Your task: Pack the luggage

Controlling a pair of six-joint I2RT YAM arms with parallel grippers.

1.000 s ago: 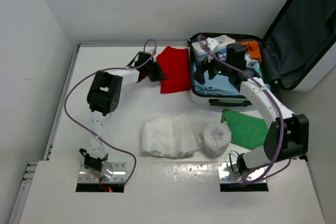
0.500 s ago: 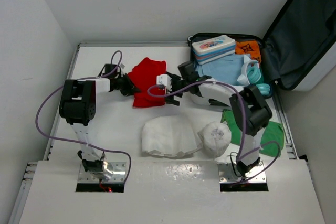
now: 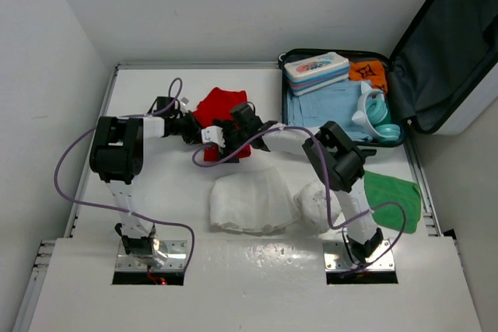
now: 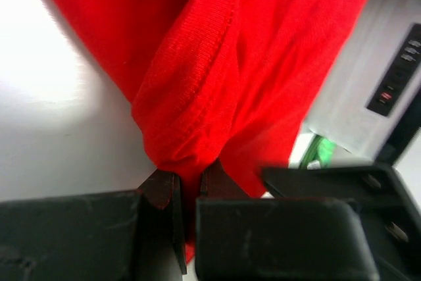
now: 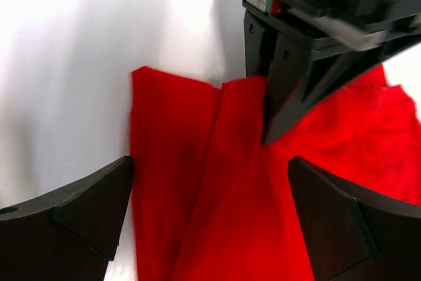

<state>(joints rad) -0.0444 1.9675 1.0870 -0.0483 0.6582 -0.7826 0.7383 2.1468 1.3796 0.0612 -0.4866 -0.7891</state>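
Over the last second your right hand (image 3: 221,134) has swung out of the luggage (image 3: 336,100) across to the red cloth (image 3: 220,103). Its fingers stand wide on either side of the cloth and grip nothing. Your left hand (image 4: 187,185) is clamped on a fold of the same cloth.

You are likely at the two-handed pickup. Next, close the right hand on the cloth, then carry it to the luggage, which lies open at the desk's (image 3: 140,87) back right.

Count: one luggage, one red cloth, one white cloth (image 3: 249,204), one white roll (image 3: 319,201), one green cloth (image 3: 395,196).
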